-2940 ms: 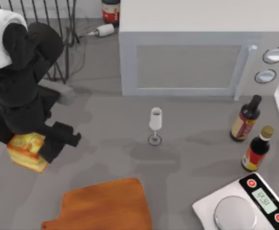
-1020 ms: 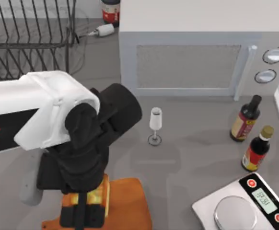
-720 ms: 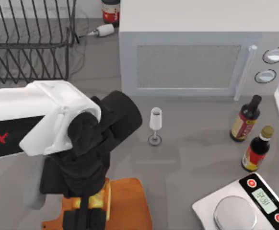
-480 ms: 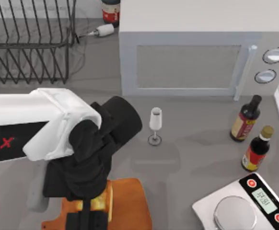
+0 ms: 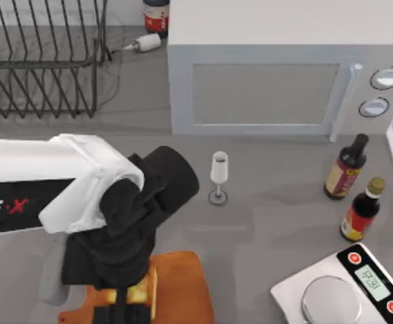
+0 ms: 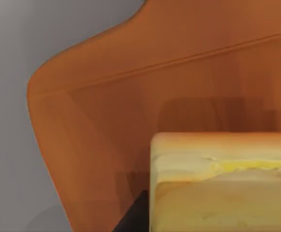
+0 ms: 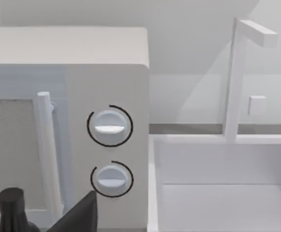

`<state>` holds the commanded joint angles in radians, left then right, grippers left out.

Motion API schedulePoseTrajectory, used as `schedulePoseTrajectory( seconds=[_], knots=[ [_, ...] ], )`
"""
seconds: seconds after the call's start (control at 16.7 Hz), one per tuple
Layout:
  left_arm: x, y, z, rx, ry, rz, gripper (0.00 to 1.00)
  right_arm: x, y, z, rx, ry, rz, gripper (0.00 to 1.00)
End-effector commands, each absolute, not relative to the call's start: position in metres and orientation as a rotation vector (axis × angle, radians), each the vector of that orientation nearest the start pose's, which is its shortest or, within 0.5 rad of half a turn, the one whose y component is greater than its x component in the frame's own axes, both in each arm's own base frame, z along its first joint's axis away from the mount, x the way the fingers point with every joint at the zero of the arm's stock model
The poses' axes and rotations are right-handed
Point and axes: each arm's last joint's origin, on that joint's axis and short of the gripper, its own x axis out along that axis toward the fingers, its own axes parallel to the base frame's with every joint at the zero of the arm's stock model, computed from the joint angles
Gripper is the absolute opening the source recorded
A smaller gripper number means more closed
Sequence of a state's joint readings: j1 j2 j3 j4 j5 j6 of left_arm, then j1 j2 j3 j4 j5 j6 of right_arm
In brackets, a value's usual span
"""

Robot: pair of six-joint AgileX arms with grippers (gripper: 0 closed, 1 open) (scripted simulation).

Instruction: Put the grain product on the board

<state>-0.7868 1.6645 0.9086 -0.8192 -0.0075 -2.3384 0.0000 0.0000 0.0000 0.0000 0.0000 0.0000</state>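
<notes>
The left claw (image 5: 129, 300) pinches the bread chunk (image 5: 137, 291) low over the cutting board (image 5: 183, 287), near its handle end. Letting go here risks the chunk tipping or landing close to the board's edge. Counted: one chunk, one board, two sauce bottles (image 5: 346, 167), one glass (image 5: 219, 177), one scale (image 5: 345, 287).

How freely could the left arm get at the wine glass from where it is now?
Probably yes, once it lets go. The left gripper is over the board, shut on the bread chunk. The wine glass stands upright on bare table beside the arm's wrist, with nothing between them.
</notes>
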Motion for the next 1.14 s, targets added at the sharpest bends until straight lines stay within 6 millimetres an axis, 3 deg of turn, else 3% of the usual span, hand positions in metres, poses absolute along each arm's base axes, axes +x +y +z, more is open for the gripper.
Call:
schedulePoseTrajectory(
  seconds=[0.78,1.14],
  knots=[
    [0.1912,-0.1899,0.1391,-1.191,1.21,1.198,0.98,0.1057,-0.0012,0.16,0.0,0.0,0.0,1.0],
    [0.1912,-0.1899,0.1391,-1.191,1.21,1.198,1.0,0.1057,-0.0012,0.16,0.0,0.0,0.0,1.0]
  ],
)
